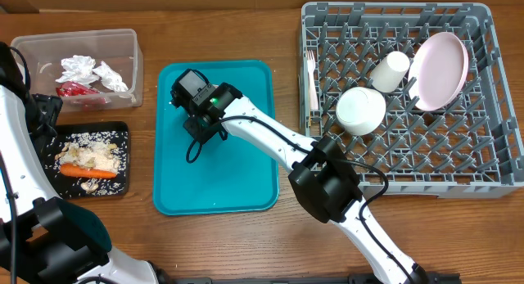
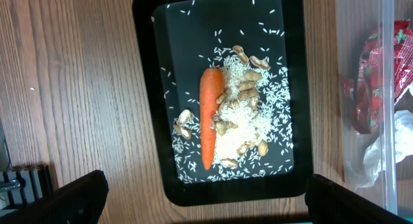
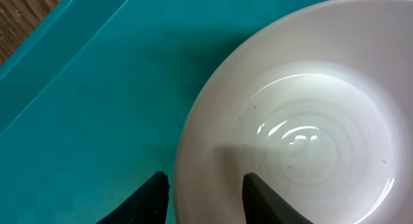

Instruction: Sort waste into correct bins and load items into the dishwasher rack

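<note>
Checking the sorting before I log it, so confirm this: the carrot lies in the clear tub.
Not right. The carrot lies in the black tray, among the rice scraps, not in the clear tub. The left wrist view shows it.

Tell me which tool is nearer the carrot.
Left. The left tool hangs above the carrot in the black tray; the right tool is at a white bowl on the teal tray.
</note>
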Action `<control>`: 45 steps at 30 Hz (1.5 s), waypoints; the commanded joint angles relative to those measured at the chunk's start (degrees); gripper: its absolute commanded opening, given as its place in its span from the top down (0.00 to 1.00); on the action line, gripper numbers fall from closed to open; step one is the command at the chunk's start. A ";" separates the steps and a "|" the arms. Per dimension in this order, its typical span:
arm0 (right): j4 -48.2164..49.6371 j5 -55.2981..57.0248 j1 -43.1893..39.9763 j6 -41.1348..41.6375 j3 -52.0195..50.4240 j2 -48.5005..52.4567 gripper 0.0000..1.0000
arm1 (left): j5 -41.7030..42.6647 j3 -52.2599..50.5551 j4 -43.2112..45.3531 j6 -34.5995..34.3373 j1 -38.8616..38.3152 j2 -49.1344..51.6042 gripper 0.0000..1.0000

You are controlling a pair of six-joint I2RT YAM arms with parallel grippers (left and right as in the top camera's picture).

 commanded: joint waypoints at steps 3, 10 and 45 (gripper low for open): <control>0.02 0.94 -0.20 0.42 -0.37 -0.31 0.59 | 0.00 -0.24 0.02 -1.20 -0.24 -0.96 0.00; -0.52 0.98 -0.37 3.43 0.83 -1.64 0.59 | 0.00 -0.24 0.02 -1.22 -0.24 -0.96 0.00; -1.40 -2.29 -0.90 3.39 2.25 -4.46 0.68 | 0.00 -0.24 0.02 -1.20 -0.24 -0.96 0.00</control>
